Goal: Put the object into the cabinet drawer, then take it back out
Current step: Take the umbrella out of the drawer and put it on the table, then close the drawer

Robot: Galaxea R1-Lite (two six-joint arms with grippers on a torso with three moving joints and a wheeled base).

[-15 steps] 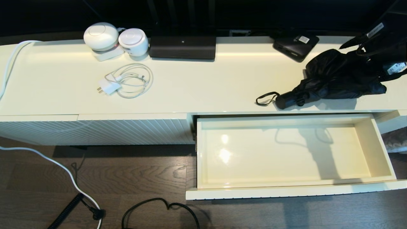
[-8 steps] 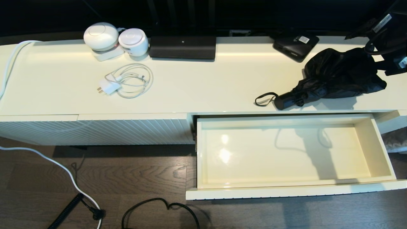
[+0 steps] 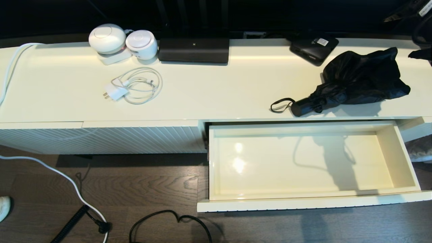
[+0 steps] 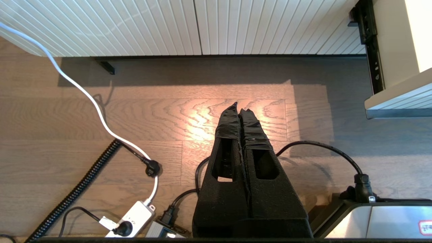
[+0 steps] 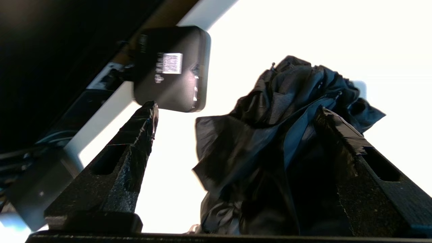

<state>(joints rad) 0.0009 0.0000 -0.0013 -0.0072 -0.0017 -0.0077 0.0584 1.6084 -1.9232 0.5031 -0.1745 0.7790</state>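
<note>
The black folding umbrella lies on the cabinet top at the right. Its short handle and wrist loop point toward the open cabinet drawer, which has nothing in it. My right gripper is open, its fingers wide apart, above the bunched fabric and not pressing it. In the head view only a dark part of the right arm shows at the right edge, beyond the umbrella's far end. My left gripper hangs shut over the floor, holding nothing.
A flat black box with a white sticker sits behind the umbrella. A black device, two white round devices and a charger with coiled cable lie further left. Cables and a power strip lie on the floor.
My right gripper has opened wider and drawn back up and to the right, off the umbrella's fabric. The umbrella has shifted slightly and lies free on the cabinet top.
</note>
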